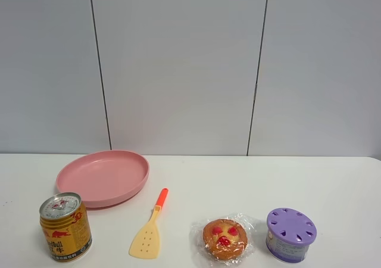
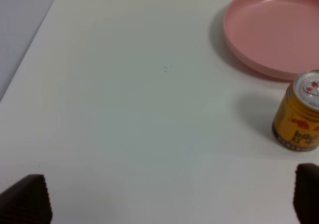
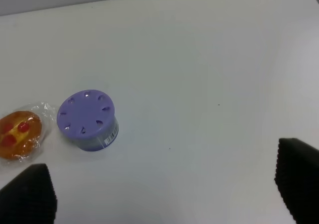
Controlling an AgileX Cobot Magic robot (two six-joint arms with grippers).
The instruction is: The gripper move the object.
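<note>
The object, a squat round canister (image 1: 290, 234) with a lavender slotted lid, stands at the front right of the white table; it also shows in the right wrist view (image 3: 88, 119). My right gripper (image 3: 164, 191) is open, its dark fingers wide apart, hovering above the table with the canister some way ahead and to one side. My left gripper (image 2: 164, 196) is open and empty above bare table, with the gold can off to one side. Neither gripper shows in the exterior view.
A gold drink can (image 1: 65, 226) stands front left, also in the left wrist view (image 2: 299, 118). A pink plate (image 1: 102, 177) lies behind it. A yellow spatula with an orange handle (image 1: 149, 232) and a wrapped pastry (image 1: 224, 239) lie between can and canister.
</note>
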